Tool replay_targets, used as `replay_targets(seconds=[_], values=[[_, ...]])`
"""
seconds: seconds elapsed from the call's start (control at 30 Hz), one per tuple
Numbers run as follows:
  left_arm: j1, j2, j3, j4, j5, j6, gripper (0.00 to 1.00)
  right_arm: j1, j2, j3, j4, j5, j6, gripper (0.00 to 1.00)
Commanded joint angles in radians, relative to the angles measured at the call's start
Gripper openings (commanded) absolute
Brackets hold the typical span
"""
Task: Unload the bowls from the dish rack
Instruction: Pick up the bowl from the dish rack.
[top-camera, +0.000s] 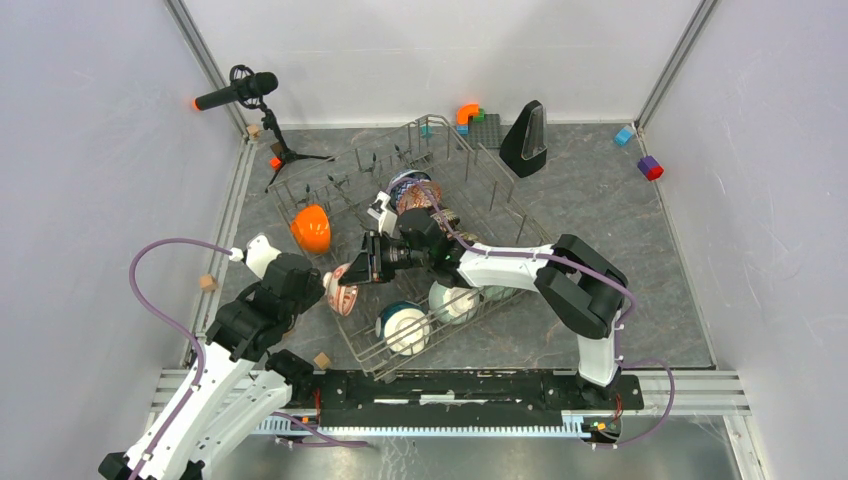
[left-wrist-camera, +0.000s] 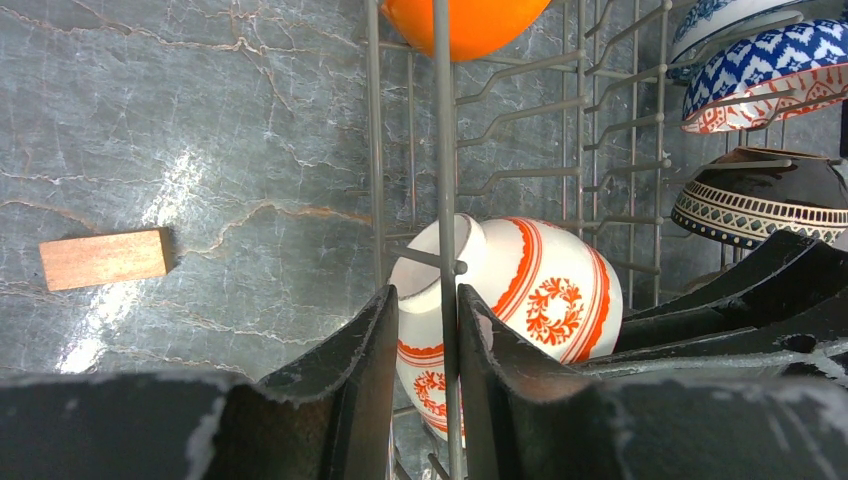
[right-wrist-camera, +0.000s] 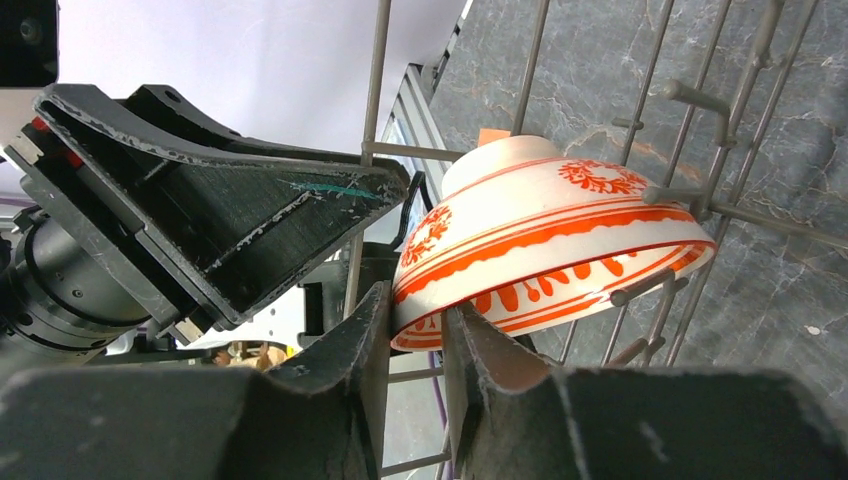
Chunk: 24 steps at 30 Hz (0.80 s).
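The red-floral bowl (top-camera: 342, 291) is partly covered from above by the right gripper, but much of its outer wall shows there. It stands on edge inside the dish rack (top-camera: 350, 190), against the rack wall that faces the left edge of the worktop.

In its own wrist view, the right gripper (right-wrist-camera: 418, 308) has its fingers drawn close on either side of the bowl's rim, clamping it. Part of the bowl's inside is in sight. The left gripper (left-wrist-camera: 425, 295) sits just outside that wall, its fingers a narrow slit apart. An upright rack wire and a strip of the bowl's white wall show in the slit. Whether the fingers pinch the bowl or only straddle the wire cannot be told.

Counted from above, the rack holds:
- one red-floral bowl
- one orange bowl (top-camera: 311, 229) toward the far-left corner
- one teal bowl with a white base (top-camera: 403, 326) and one pale bowl (top-camera: 452, 300) at the near end, the pale one partly under the right arm

A further cluster at the far end is too covered to count from above. The left wrist view shows two blue-and-white bowls (left-wrist-camera: 765, 65) and one dark bowl with a patterned band (left-wrist-camera: 760, 195), each cut off by the frame.

Three wooden blocks (top-camera: 208, 283) lie on the worktop outside the rack. A microphone on a tripod (top-camera: 240, 92) stands at the far-left corner, and a black wedge (top-camera: 525, 140) stands near the far edge.
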Motion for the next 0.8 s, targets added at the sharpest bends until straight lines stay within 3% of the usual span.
replay_targets(seconds=[0.0, 0.4, 0.77], values=[[-0.003, -0.006, -0.009, -0.001, -0.009, -0.027, 0.34, 0.037, 0.035, -0.013, 0.030, 0.040, -0.015, 0.25], [-0.003, -0.008, 0.005, -0.003, -0.015, -0.022, 0.34, 0.037, -0.018, -0.058, 0.109, -0.022, 0.000, 0.00], [-0.002, -0.002, 0.027, -0.009, -0.038, -0.012, 0.34, 0.013, -0.078, -0.073, 0.106, -0.101, -0.059, 0.00]])
